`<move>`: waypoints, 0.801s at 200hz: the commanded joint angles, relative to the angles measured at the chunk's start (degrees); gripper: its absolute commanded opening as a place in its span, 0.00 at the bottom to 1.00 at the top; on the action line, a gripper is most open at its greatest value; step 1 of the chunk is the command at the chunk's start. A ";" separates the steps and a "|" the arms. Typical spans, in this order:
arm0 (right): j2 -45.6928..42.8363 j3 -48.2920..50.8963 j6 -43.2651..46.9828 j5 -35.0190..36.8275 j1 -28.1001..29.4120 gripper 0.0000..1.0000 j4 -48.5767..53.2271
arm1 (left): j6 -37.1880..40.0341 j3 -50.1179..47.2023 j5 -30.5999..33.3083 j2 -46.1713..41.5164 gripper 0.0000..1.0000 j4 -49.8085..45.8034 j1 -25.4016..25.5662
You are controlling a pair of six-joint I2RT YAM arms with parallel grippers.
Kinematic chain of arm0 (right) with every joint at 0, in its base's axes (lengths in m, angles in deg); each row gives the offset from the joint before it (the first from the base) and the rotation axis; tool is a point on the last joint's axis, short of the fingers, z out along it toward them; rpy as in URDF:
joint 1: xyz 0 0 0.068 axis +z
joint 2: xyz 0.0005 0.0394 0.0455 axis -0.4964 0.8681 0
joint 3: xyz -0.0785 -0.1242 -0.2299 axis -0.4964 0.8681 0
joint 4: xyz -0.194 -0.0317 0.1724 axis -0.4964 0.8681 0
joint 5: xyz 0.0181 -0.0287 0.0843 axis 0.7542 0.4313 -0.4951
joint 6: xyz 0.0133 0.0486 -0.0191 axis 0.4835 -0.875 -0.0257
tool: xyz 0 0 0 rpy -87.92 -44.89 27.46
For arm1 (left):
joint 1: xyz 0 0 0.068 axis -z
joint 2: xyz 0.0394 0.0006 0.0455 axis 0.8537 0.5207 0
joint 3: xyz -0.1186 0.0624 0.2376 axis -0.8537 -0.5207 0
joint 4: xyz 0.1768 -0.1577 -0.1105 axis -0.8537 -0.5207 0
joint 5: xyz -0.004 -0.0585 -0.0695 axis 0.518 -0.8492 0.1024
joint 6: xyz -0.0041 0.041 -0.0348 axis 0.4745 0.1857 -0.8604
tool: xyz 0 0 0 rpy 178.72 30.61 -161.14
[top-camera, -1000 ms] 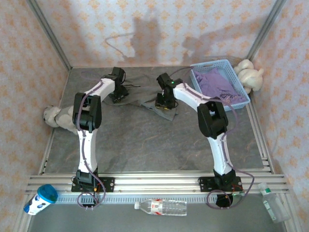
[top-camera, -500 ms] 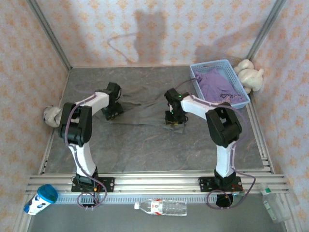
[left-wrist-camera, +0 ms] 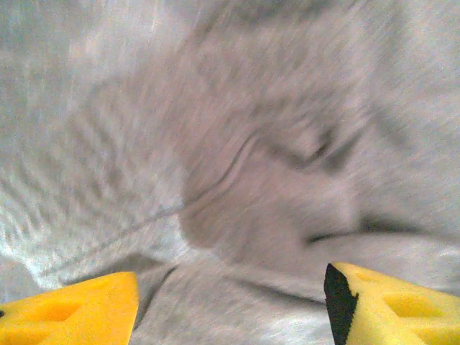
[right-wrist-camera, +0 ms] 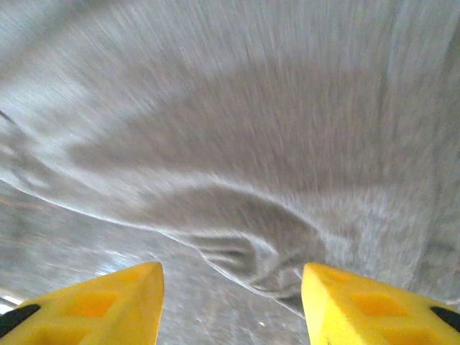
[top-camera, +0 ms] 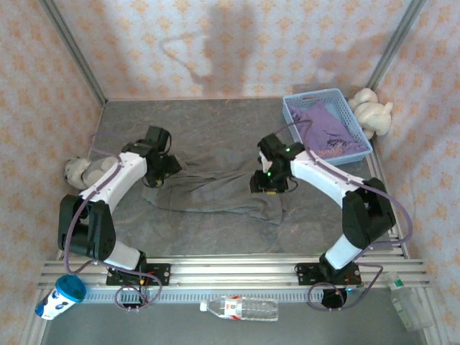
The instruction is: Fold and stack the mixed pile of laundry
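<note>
- Grey-olive garment [top-camera: 215, 195] across the middle of the table [top-camera: 215, 237], laid out as a long wrinkled band from 9 o'clock to 4 o'clock.
- Left gripper [top-camera: 155, 171] at 9 o'clock, over the left end of that band. Left wrist view: yellow fingers [left-wrist-camera: 72, 309] well apart, creased grey cloth in the gap, nothing clamped. Blurred, so no telling whether pads and cloth touch.
- Right gripper [top-camera: 267, 182] at 3 o'clock, just beside centre, over the band's right end. Right wrist view: yellow fingers [right-wrist-camera: 381, 305] likewise spread wide, a small ridge of grey cloth between them, nothing pinched. Also blurred.
- Lavender-purple T-shirt [top-camera: 325, 129] at 1 o'clock, bunched inside the light blue basket [top-camera: 356, 122] in the far right corner, well apart from the grey band.
- Pale plush toy [top-camera: 372, 111] at 2 o'clock, just beside the basket, against the wall.
- Second plush toy [top-camera: 77, 171] at 9 o'clock, at the table's left edge, beside the left arm.
- Below the near rail: clear water bottle [top-camera: 241, 307] lying flat at 6 o'clock, blue-lidded cup [top-camera: 61, 296] at 7 o'clock, another clear bottle [top-camera: 406, 302] at 5 o'clock.
</note>
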 commanded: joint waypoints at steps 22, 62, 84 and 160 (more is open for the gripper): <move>2.51 -7.20 -8.21 10.57 -6.20 0.54 -1.02 | 3.55 6.46 3.84 5.21 0.71 -0.10 -7.10; 11.57 -12.66 -10.84 13.67 -7.07 0.54 -6.51 | 2.61 7.89 2.27 11.77 0.71 2.98 -7.64; 16.79 -14.56 -11.35 13.43 -7.46 0.54 -7.10 | 1.35 7.28 0.88 14.38 0.69 4.54 -7.47; 16.76 -11.94 -12.59 12.62 -7.59 0.02 -9.06 | 1.53 4.99 1.16 14.63 0.09 4.56 -6.58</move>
